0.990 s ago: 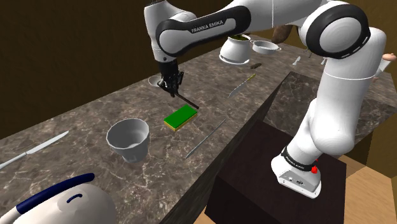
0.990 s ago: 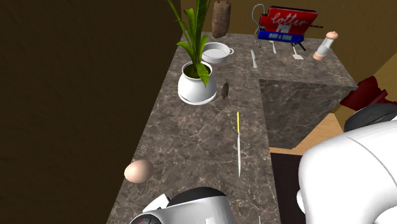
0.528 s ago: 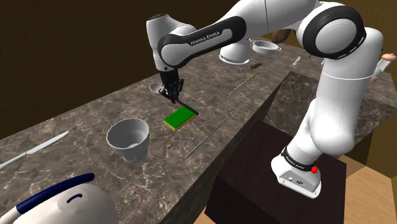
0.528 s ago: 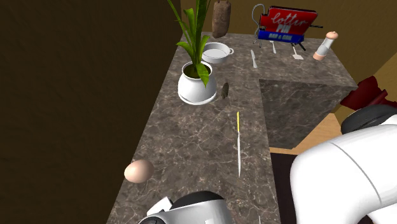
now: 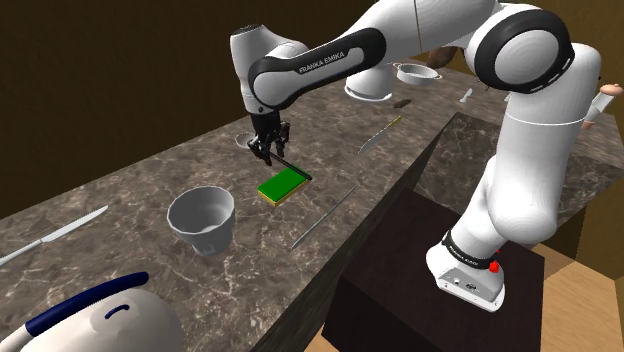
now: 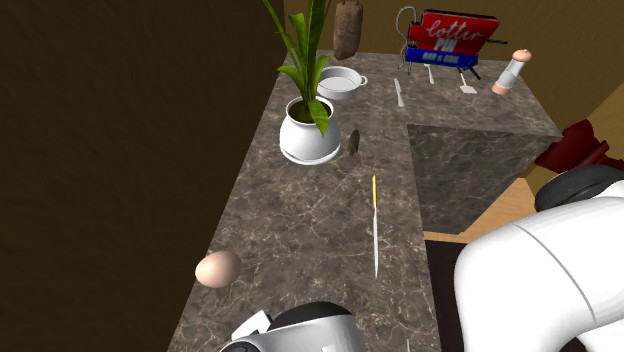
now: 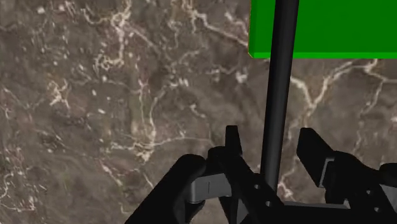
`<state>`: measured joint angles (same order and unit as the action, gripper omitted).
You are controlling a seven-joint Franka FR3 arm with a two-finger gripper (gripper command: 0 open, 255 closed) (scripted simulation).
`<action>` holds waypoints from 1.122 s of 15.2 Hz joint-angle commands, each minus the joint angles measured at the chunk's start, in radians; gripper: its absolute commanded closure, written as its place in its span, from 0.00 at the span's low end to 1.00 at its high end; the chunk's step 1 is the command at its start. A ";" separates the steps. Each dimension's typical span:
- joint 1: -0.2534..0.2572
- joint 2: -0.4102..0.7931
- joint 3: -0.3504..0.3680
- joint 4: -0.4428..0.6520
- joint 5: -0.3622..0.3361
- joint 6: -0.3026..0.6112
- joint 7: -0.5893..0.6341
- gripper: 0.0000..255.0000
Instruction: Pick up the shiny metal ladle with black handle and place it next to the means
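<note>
On the counter (image 5: pixel 150 190), fingers (image 7: pixel 312 149) apart astride the ladle handle (image 7: pixel 280 76), green sponge (image 7: pixel 331 25) just beyond.

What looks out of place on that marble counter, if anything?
The ladle's thin black handle runs across the flat green sponge instead of resting flat on the dark marbled counter. The open black hand straddles it. A tan egg lies loose on that counter.

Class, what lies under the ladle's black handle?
A flat green rectangular block and dark marbled countertop pass beneath the thin black handle; the strip directly below is hidden.
</note>
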<state>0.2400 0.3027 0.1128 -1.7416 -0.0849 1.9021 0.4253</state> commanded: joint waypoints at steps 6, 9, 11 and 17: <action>0.001 -0.004 0.001 0.028 0.001 -0.032 -0.001 0.00; 0.004 -0.009 0.003 0.114 0.004 -0.124 -0.003 0.00; 0.004 -0.010 0.003 0.114 0.004 -0.124 -0.003 0.00; 0.004 -0.009 0.003 0.114 0.004 -0.124 -0.003 0.00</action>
